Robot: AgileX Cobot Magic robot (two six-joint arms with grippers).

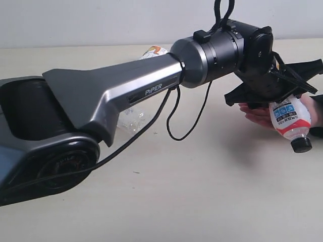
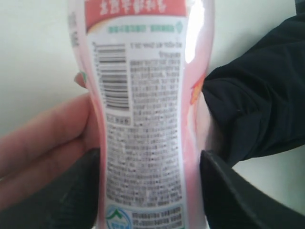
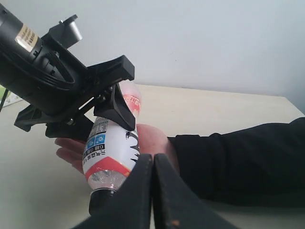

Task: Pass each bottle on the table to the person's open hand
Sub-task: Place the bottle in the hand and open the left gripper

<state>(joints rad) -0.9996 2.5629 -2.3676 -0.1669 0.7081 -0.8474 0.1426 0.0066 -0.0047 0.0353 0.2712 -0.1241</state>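
Matte black jaws clamp the waisted, glossy-labelled plastic bottle (image 1: 291,119).

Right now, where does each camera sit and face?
Exterior: off the arms, near the left arm's base, looking across the table; the arm fills the frame, left gripper holding the red-label black-cap bottle over the person's hand.
Left wrist: behind the left gripper's fingers, looking between them at the bottle's label, hand and sleeve.
Right wrist: above the shut right gripper, looking past it at the left gripper.
All three show bottle and hand.
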